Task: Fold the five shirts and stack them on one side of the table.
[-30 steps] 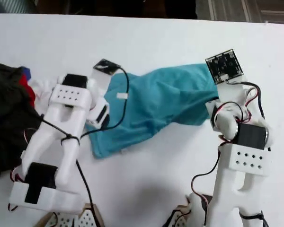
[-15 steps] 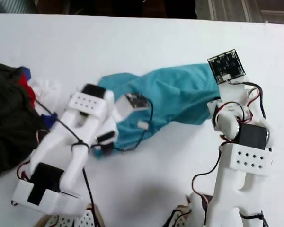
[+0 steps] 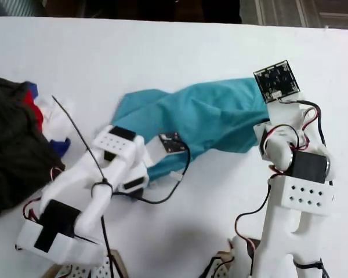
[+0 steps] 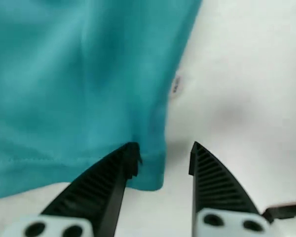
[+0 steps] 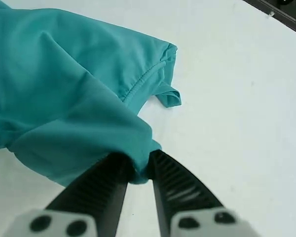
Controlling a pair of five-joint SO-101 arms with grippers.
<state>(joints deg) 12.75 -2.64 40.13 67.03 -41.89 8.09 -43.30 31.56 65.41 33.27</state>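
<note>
Crumpled teal fabric shirt [image 3: 209,113] lies unfolded across the middle of the flat white worktop [image 3: 180,52], stretched lengthwise between the two arms, with its near left corner by the left arm and its right end at the right arm. Right claw [image 5: 138,165]: fingers closed almost fully, pinching a bunched fold at the shirt's right end; a hemmed sleeve opening lies just beyond the grip. Left claw [image 4: 163,153]: jaws apart and holding nothing. One fingertip touches the hemmed corner of the shirt [image 4: 64,74], the other is over bare worktop just beside it. A small white label [image 4: 176,85] sits at the shirt's edge near this corner. At the worktop's left edge, well apart from the teal shirt, is an unfolded heap: a dark crumpled garment [image 3: 11,150] with red cloth [image 3: 32,107], white cloth [image 3: 55,110] and blue cloth [image 3: 58,145] against it.
</note>
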